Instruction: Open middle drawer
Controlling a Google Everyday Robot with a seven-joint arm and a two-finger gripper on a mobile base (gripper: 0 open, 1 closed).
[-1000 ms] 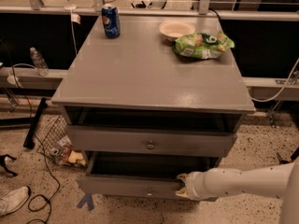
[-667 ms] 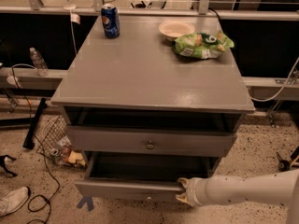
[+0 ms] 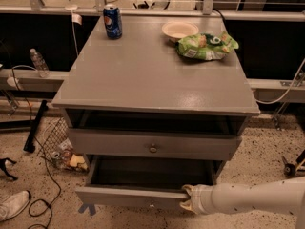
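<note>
Looked down from the front on a grey cabinet (image 3: 152, 80). At far left, on the speckled floor, a white shoe (image 3: 14, 205); behind it, on a ledge, a clear water bottle (image 3: 39, 63). On the cabinet top, left to right: a blue soda can (image 3: 113, 21) upright at the back, a pale bowl (image 3: 179, 30), then a green snack bag (image 3: 207, 46) just beside the bowl. Below the top, a dark gap, then an upper drawer front (image 3: 109, 144), closed, with a round knob (image 3: 152, 148) at its centre. Under that, the middle drawer (image 3: 119, 197), pulled well out toward the viewer, dark grey inside showing, a small knob (image 3: 151, 205) at the centre of its low front. Right of that knob, against the top edge of the drawer's front panel, the gripper (image 3: 186, 200), pale-tipped, on a white arm (image 3: 252, 200) that reached in from the right edge. Could not tell how far open the gripper was, nor whether it had hold of the panel.
</note>
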